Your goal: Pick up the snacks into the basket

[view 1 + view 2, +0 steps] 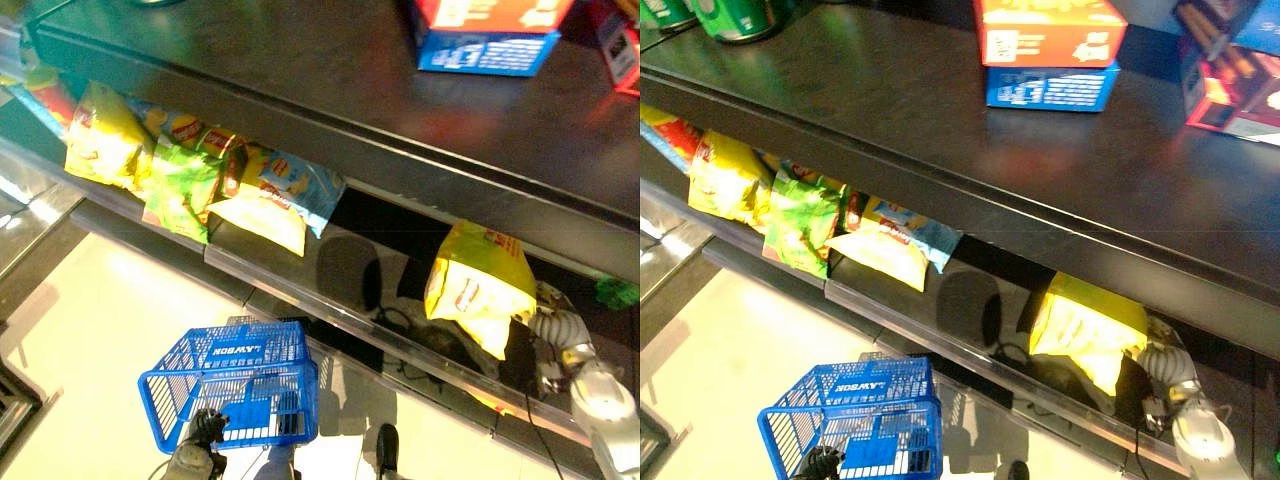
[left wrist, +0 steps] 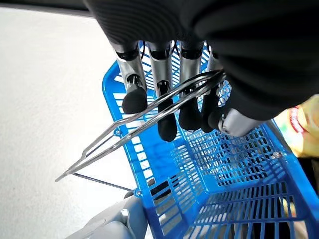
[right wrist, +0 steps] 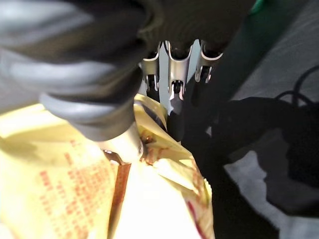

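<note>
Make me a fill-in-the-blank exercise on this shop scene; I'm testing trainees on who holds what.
1. The left hand is curled round the metal handles of the ____ basket.
2. The right hand pinches a ____ snack bag on the lower shelf.
3. On the top shelf, an orange box lies on a ____ box.

Missing words: blue; yellow; blue

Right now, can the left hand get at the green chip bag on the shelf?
Probably not: the left hand has its fingers curled round the blue basket's wire handle, down below the shelf edge, while the green chip bag lies higher up.
</note>
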You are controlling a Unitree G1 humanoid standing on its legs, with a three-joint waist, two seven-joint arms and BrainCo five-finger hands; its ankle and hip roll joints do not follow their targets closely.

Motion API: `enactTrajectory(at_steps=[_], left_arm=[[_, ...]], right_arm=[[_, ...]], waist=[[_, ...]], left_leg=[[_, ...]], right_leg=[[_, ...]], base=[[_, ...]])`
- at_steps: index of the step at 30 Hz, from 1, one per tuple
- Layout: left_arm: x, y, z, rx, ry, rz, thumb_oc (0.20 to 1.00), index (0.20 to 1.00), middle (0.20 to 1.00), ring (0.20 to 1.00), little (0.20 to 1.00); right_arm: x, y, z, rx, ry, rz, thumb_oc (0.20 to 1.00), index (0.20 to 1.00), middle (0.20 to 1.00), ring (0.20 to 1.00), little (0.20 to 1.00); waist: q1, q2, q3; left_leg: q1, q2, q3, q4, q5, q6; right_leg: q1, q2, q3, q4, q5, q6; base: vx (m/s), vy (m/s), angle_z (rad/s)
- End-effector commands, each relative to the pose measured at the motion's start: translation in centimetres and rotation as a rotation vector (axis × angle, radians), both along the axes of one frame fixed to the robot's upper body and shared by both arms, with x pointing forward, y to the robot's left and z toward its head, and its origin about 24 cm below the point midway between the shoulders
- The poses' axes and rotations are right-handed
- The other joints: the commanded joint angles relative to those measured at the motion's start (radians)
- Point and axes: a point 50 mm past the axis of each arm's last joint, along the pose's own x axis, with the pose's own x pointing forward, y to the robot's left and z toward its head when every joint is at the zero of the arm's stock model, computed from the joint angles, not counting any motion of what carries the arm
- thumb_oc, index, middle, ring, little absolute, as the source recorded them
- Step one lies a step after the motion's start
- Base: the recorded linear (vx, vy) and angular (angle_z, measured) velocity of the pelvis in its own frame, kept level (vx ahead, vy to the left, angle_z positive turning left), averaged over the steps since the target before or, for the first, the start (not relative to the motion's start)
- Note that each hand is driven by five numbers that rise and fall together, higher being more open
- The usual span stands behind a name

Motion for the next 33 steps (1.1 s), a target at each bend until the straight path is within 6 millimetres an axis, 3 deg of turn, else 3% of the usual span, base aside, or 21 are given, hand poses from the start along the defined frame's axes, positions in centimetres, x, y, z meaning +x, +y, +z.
enactTrajectory(at_steps=[1, 4, 8, 14, 21, 22, 23, 24, 28, 33], left_arm=[[-3.2, 2.1, -1.3, 0.052, 0.126, 0.031, 0.2, 0.2, 0.2, 0.2, 0.2], [-3.5, 2.5, -1.3, 0.043, 0.122, 0.06, 0.2, 0.2, 0.2, 0.2, 0.2], [-3.6, 3.2, -1.1, 0.027, 0.101, 0.123, 0.2, 0.2, 0.2, 0.2, 0.2], [-2.1, 2.8, -0.3, 0.025, 0.009, 0.153, 0.2, 0.2, 0.2, 0.2, 0.2], [1.6, 2.0, 2.3, -0.025, -0.213, 0.222, 0.2, 0.2, 0.2, 0.2, 0.2], [7.6, -1.2, 5.3, -0.047, -0.328, 0.179, 0.2, 0.2, 0.2, 0.2, 0.2], [7.8, -1.4, 5.7, -0.064, -0.374, 0.2, 0.2, 0.2, 0.2, 0.2, 0.2], [7.8, -1.3, 5.7, -0.063, -0.375, 0.203, 0.2, 0.2, 0.2, 0.2, 0.2], [11.2, -3.7, 9.9, -0.129, -0.574, 0.12, 0.2, 0.2, 0.2, 0.2, 0.2], [13.2, -5.6, 12.7, -0.149, -0.672, 0.043, 0.2, 0.2, 0.2, 0.2, 0.2]], right_arm=[[-1.5, 0.7, 2.2, -0.055, -0.045, 0.159, 0.2, 0.2, 0.2, 0.2, 0.2], [-2.7, 1.1, 0.8, -0.006, 0.028, 0.208, 0.2, 0.2, 0.2, 0.2, 0.2], [-4.1, 1.9, -2.1, -0.134, 0.257, 0.338, 0.2, 0.2, 0.2, 0.2, 0.2], [-3.2, 3.5, -4.3, -0.272, 0.387, 0.489, 0.2, 0.2, 0.2, 0.2, 0.2], [0.2, 4.9, -4.4, -0.457, 0.398, 0.589, 0.2, 0.2, 0.2, 0.2, 0.2], [2.8, 7.4, -4.2, -0.577, 0.364, 0.694, 0.2, 0.2, 0.2, 0.2, 0.2], [4.2, 7.7, -4.0, -0.616, 0.329, 0.665, 0.2, 0.2, 0.2, 0.2, 0.2], [4.3, 7.8, -4.1, -0.617, 0.327, 0.667, 0.2, 0.2, 0.2, 0.2, 0.2], [8.3, 10.4, -3.9, -0.661, 0.261, 0.615, 0.2, 0.2, 0.2, 0.2, 0.2], [10.3, 13.0, -4.4, -0.688, 0.232, 0.592, 0.2, 0.2, 0.2, 0.2, 0.2]], waist=[[-0.022, -0.014, -0.128], [-0.032, -0.016, -0.132], [-0.043, -0.026, -0.121], [-0.023, -0.034, -0.071], [0.012, -0.045, 0.006], [-0.001, -0.065, 0.023], [0.011, -0.066, 0.043], [0.008, -0.067, 0.042], [0.03, -0.068, 0.097], [0.042, -0.068, 0.12]], left_leg=[[0.081, -0.025, 0.057, 0.001, -0.134, 0.002], [0.086, -0.022, 0.071, 0.001, -0.134, 0.001], [0.09, -0.014, 0.097, 0.001, -0.132, 0.0], [0.061, -0.021, 0.09, 0.004, -0.119, 0.0], [-0.001, -0.037, 0.077, 0.018, -0.097, 0.002], [-0.027, -0.034, 0.085, 0.028, -0.096, -0.001], [-0.057, -0.033, 0.078, 0.052, -0.096, 0.001], [-0.06, -0.033, 0.078, 0.055, -0.097, 0.001], [-0.139, -0.033, 0.057, 0.106, -0.093, 0.001], [-0.182, -0.033, 0.045, 0.113, -0.086, 0.001]], right_leg=[[-0.118, -0.023, 0.097, 0.015, 0.062, 0.06], [-0.123, -0.02, 0.113, 0.015, 0.066, 0.059], [-0.138, -0.013, 0.137, 0.018, 0.071, 0.059], [-0.165, -0.02, 0.132, 0.017, 0.089, 0.063], [-0.212, -0.032, 0.118, 0.018, 0.117, 0.066], [-0.239, -0.032, 0.125, 0.021, 0.126, 0.067], [-0.253, -0.036, 0.12, 0.026, 0.13, 0.065], [-0.255, -0.036, 0.12, 0.027, 0.13, 0.065], [-0.297, -0.045, 0.103, 0.041, 0.137, 0.061], [-0.327, -0.046, 0.093, 0.04, 0.141, 0.06]], base=[[0.0, 0.004, -0.22], [-0.01, 0.008, -0.21], [-0.02, -0.005, -0.25], [-0.06, -0.017, -0.15], [-0.06, -0.014, 0.03], [-0.07, -0.025, 0.11], [-0.07, -0.025, 0.08], [-0.05, -0.04, 0.03], [-0.06, -0.029, 0.21], [-0.02, -0.007, 0.13]])
